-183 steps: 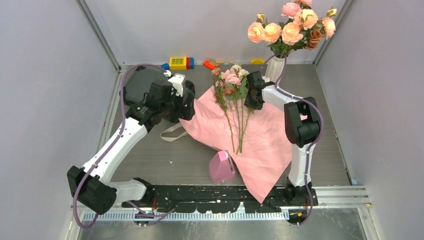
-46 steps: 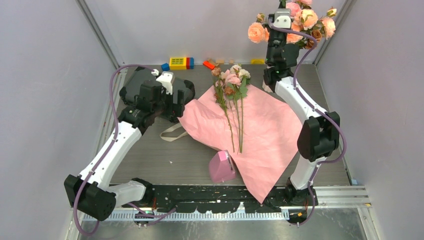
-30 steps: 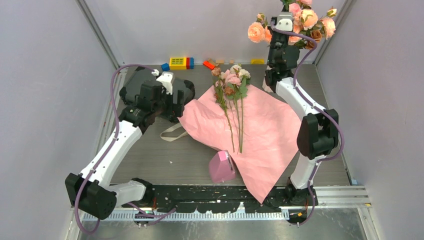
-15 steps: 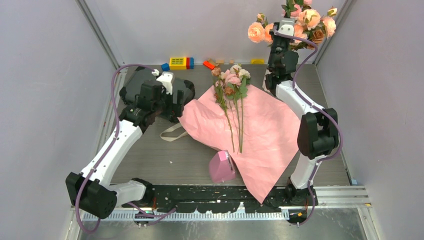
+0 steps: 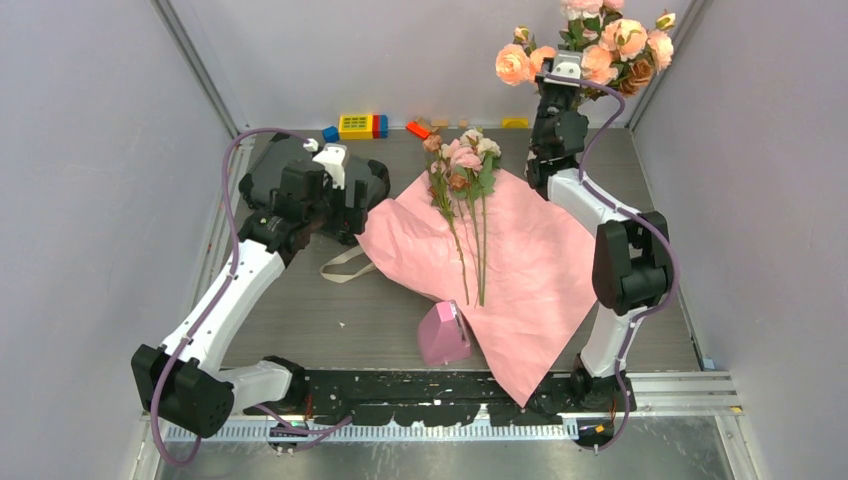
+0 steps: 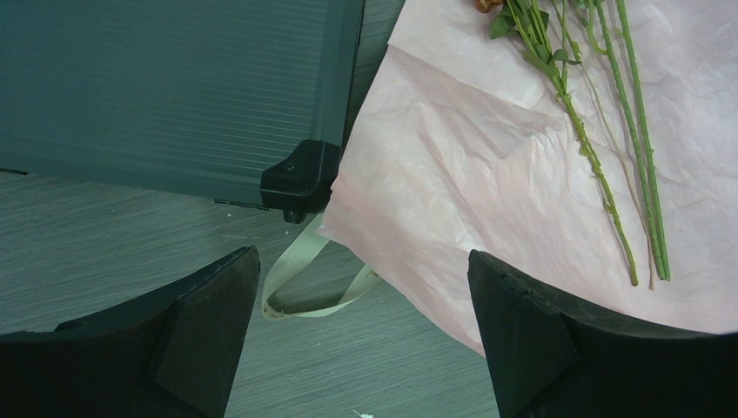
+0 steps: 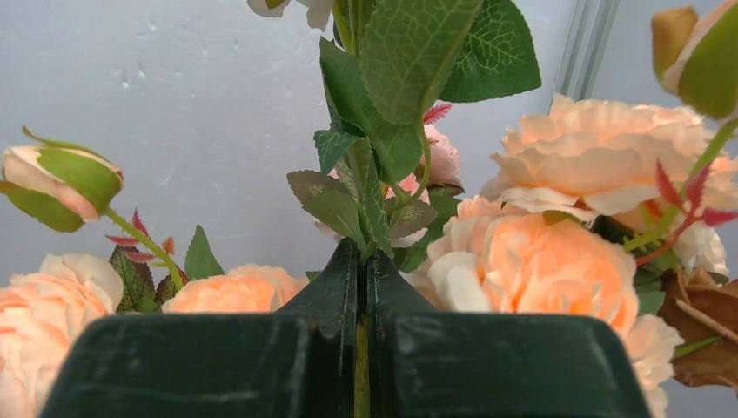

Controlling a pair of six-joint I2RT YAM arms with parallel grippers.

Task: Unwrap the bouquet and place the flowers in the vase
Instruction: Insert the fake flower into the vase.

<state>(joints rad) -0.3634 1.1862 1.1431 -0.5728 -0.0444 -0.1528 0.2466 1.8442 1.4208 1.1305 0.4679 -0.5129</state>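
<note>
R gripper (image 7: 361, 261) clamped on one stem (image 7: 370, 187), up among peach roses (image 7: 540, 261); step: getting it into vase, which is hidden behind arm; next: lower stem into neck, release. L gripper (image 6: 361, 257) wide open, empty, by paper (image 6: 487, 174); other flowers (image 5: 465, 165) lie on it.

A pink wedge (image 5: 443, 333) sits up front; toy blocks (image 5: 356, 126) line the back wall.
</note>
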